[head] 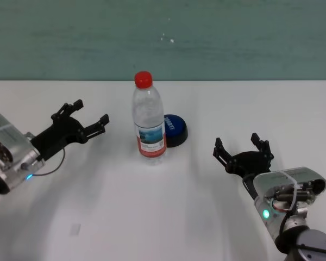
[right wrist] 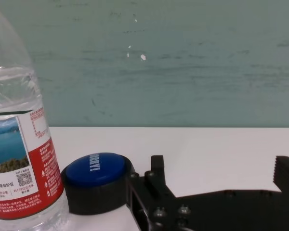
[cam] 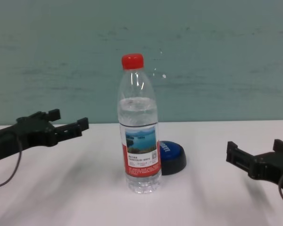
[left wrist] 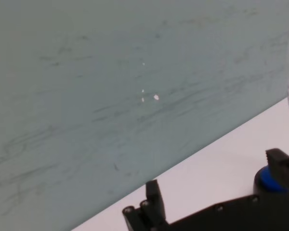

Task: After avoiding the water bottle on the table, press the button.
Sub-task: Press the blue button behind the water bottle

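Standing mid white table (head: 217, 98), teal wall (head: 233, 38) behind: water bottle (head: 149, 122) upright, part-full, cap on | button (head: 175, 129) just behind-right of bottle | left gripper (head: 89, 119) jaws wide apart, empty, left of bottle | right gripper (head: 242, 149) jaws apart, empty, right of button

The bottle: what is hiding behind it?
Behind the bottle, a blue button on the table peeks out toward the robot's right. Its other edge is covered.
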Robot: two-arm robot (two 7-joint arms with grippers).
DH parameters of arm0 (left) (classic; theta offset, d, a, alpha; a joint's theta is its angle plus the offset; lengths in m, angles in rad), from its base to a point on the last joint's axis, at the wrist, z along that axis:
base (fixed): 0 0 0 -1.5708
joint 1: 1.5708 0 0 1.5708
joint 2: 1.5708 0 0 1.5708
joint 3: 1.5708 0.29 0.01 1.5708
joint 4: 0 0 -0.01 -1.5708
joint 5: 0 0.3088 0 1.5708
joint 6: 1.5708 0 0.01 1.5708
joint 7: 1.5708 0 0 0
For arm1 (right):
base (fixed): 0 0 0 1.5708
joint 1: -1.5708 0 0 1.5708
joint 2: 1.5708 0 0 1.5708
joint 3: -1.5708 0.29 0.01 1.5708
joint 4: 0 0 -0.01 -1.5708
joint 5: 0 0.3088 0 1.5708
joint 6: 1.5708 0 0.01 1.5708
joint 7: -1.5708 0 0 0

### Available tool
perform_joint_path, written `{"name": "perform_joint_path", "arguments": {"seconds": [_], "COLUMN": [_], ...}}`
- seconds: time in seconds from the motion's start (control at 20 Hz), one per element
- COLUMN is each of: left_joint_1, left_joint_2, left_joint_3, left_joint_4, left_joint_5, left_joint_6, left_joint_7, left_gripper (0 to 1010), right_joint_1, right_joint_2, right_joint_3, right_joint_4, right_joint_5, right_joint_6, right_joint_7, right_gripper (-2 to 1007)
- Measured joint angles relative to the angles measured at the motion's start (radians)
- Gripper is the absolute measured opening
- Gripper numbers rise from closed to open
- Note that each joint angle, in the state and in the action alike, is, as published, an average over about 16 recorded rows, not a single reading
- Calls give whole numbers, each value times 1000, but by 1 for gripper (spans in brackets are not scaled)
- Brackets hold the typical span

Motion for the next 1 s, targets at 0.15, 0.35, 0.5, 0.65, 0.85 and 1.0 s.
{"name": "perform_joint_path", "arguments": {"seconds": [0.15,0.35,0.5,0.65,0.85,1.0], "left_joint_1": [-47,-106,-142,-166,-177,-175], "left_joint_2": [-21,-49,-69,-83,-91,-90], "left_joint_3": [20,45,60,70,75,75], "left_joint_4": [67,154,211,250,272,272], "left_joint_5": [0,0,0,1,3,4], "left_joint_6": [-20,-49,-67,-79,-84,-82], "left_joint_7": [-23,-51,-67,-76,-78,-75], "left_gripper": [1000,1000,1000,1000,1000,1000], "right_joint_1": [0,0,0,0,0,0], "right_joint_2": [0,0,0,0,0,0], "right_joint_3": [0,0,0,0,0,0], "right_joint_4": [0,0,0,0,0,0], "right_joint_5": [0,0,0,0,0,0], "right_joint_6": [0,0,0,0,0,0], "right_joint_7": [0,0,0,0,0,0], "right_gripper": [1004,1004,1004,1004,1004,1004]}}
